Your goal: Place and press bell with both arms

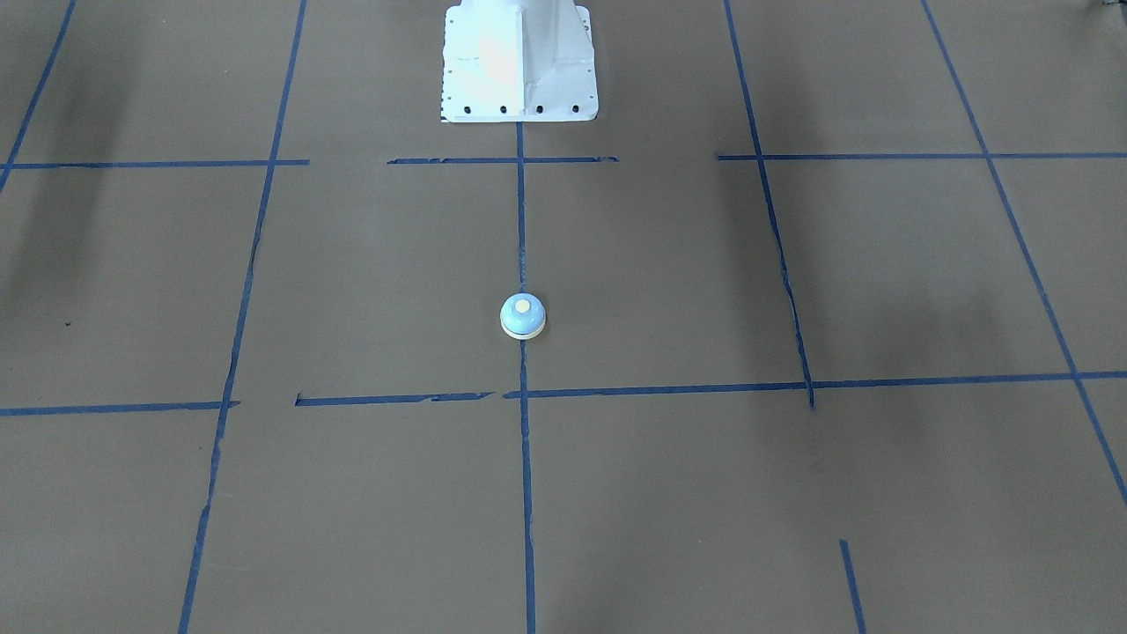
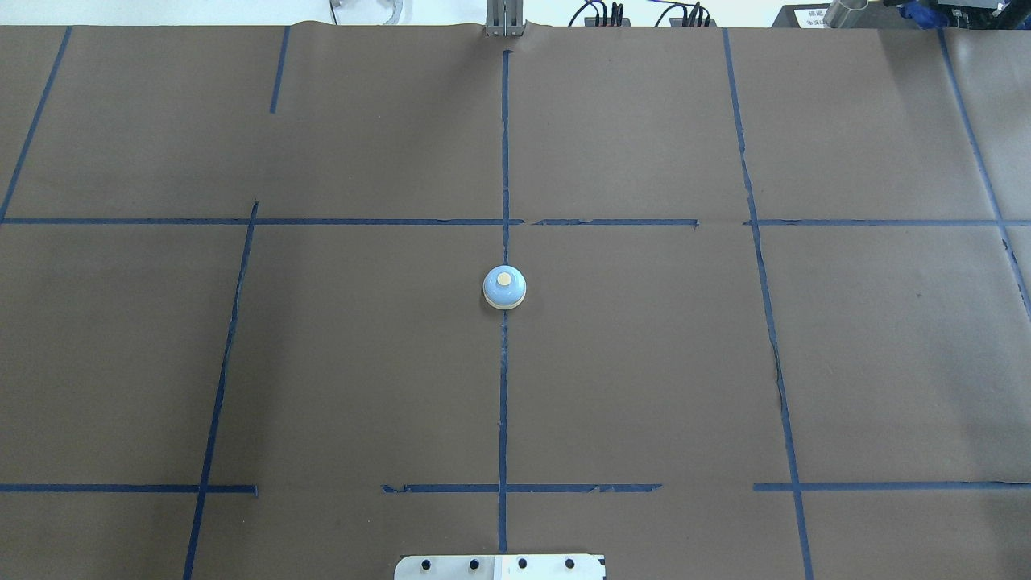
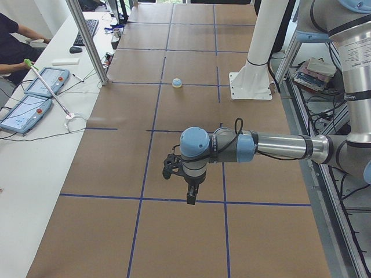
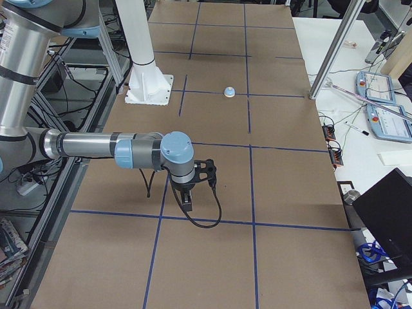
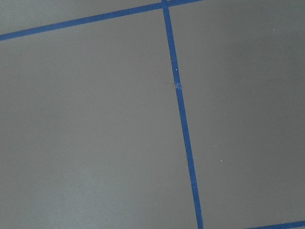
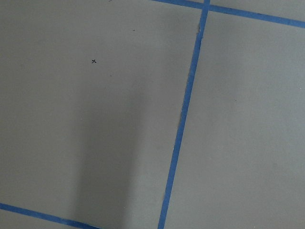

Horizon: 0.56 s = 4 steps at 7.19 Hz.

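The light-blue bell (image 1: 523, 317) with a cream button stands upright on the centre tape line of the brown table, and also shows in the overhead view (image 2: 505, 287) and both side views (image 3: 177, 83) (image 4: 228, 92). My left gripper (image 3: 189, 192) hangs over the table's left end, far from the bell. My right gripper (image 4: 187, 197) hangs over the right end, equally far. Both point downward, show only in side views, and I cannot tell if they are open or shut. Both wrist views show only brown paper and blue tape.
The white pedestal (image 1: 519, 62) stands at the robot side of the table, behind the bell. An operators' desk with tablets (image 3: 37, 81) and a metal post (image 3: 87, 40) runs along the far edge. A seated person (image 3: 11, 40) is there.
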Tool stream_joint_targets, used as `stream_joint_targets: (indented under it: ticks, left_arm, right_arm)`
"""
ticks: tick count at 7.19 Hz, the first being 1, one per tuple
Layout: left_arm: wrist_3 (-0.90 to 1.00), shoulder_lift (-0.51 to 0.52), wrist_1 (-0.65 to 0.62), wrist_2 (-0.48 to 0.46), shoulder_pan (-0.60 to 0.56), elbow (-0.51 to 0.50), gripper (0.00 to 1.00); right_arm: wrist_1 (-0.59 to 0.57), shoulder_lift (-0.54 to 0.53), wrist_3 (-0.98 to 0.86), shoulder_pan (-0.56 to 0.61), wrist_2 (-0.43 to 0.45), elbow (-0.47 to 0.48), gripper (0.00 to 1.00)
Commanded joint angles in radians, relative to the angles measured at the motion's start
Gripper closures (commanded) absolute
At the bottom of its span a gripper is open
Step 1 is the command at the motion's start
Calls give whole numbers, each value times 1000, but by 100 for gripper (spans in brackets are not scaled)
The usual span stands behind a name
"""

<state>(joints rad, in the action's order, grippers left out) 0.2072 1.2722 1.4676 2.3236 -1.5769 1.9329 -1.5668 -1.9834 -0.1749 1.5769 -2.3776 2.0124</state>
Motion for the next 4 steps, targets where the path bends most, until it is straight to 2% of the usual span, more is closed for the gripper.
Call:
stream_joint_targets:
  ticks: [1,3,4]
  left_arm:
    - [-2,-4,-1,11,32,11,0]
    - [-6,-10,-1,17,32,15,0]
    - [-6,-10,-1,86,32,8,0]
  right_arm:
    - [4,2,0,0,-22,-3,0]
    - [4,2,0,0,-23,-4,0]
    - [2,0,0,0,-23,-4,0]
